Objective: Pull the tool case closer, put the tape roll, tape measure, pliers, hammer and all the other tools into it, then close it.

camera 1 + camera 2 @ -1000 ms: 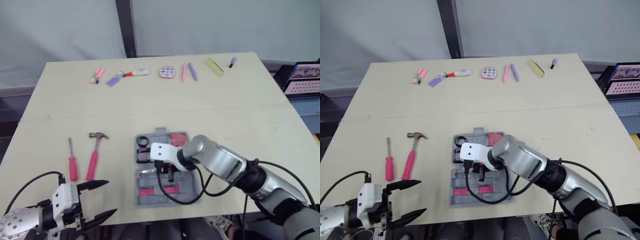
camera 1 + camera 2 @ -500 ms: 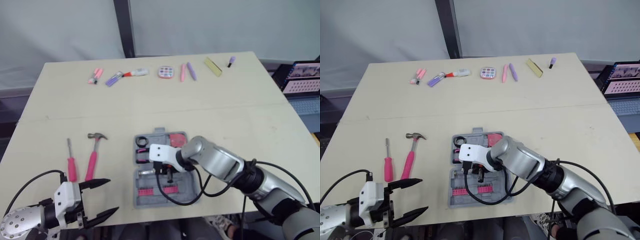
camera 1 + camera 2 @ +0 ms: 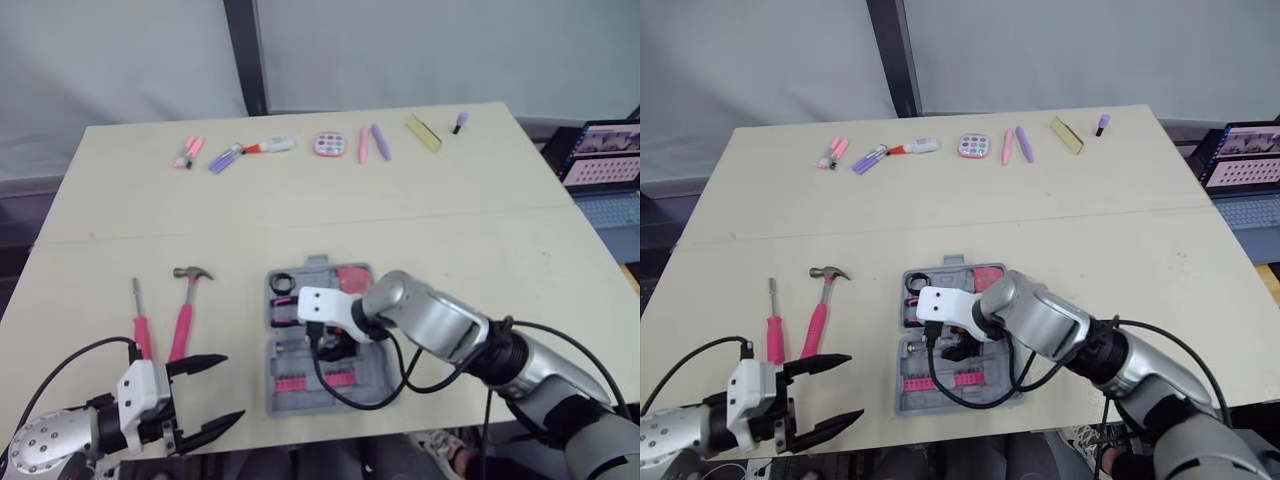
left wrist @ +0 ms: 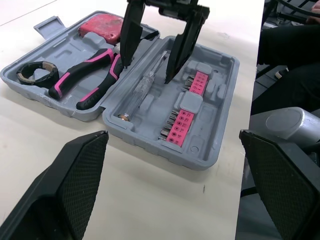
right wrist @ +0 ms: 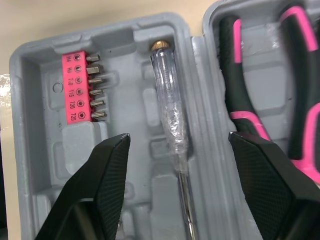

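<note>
The grey tool case [image 3: 345, 392] lies open near the table's front edge. It holds the tape roll [image 4: 32, 72], red tape measure [image 4: 102, 27], pink-handled pliers [image 4: 90, 80], pink bit strips [image 4: 182, 110] and a clear screwdriver [image 5: 170, 115]. My right gripper [image 5: 178, 137] hangs open just above that screwdriver, one finger on each side, not touching it. The hammer [image 3: 187, 310] and a pink screwdriver [image 3: 141, 325] lie on the table left of the case. Open and holding nothing, my left gripper [image 3: 230, 387] sits at the front edge below them.
Along the table's [image 3: 480, 240] far edge runs a row of small items: pink and purple markers [image 3: 230, 157], a round palette [image 3: 328, 144], a yellow strip [image 3: 424, 132]. A laptop [image 3: 600, 165] stands off the table's right side.
My right gripper has opened above the case, and the clear screwdriver now lies free in its slot. The left gripper has shifted a little to the right.
</note>
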